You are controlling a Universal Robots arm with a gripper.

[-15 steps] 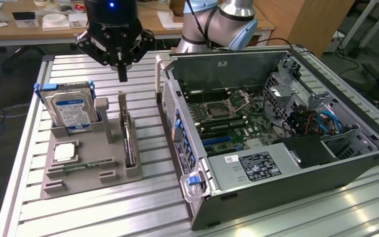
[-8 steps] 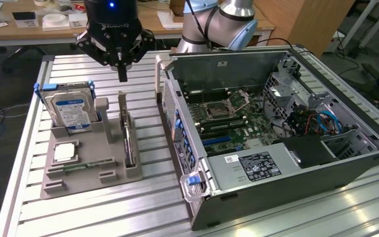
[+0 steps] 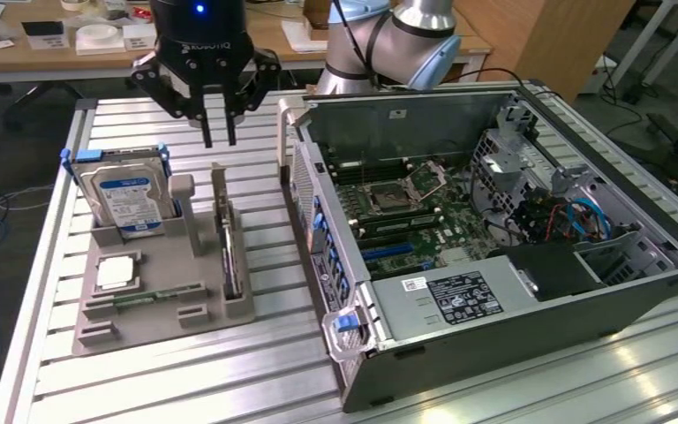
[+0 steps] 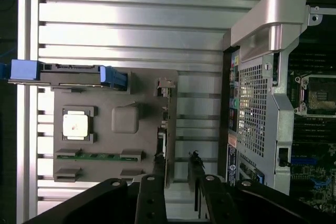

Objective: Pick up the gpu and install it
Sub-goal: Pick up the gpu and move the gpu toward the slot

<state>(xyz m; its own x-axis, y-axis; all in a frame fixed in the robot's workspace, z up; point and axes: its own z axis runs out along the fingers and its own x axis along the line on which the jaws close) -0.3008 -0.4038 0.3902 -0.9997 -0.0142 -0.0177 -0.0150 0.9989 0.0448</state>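
Observation:
The gpu [image 3: 230, 252] stands on its edge in a slot of the grey holder tray [image 3: 186, 247], a thin dark card with a silvery bracket end. In the wrist view the gpu [image 4: 164, 140] appears edge-on as a narrow strip. My gripper [image 3: 219, 132] hangs above the tray, well above the card. Its two black fingers point down, a small gap apart, with nothing between them. In the wrist view the gripper [image 4: 177, 167] straddles the line of the card without touching it.
The tray also holds a hard drive [image 3: 127, 190] with blue rails, a processor chip [image 3: 116, 274] and a green memory stick [image 3: 139, 299]. On the exterior view's right, the open computer case [image 3: 621, 291] lies with its motherboard [image 3: 410, 212] exposed. Everything rests on a slatted aluminium table [image 3: 198, 380].

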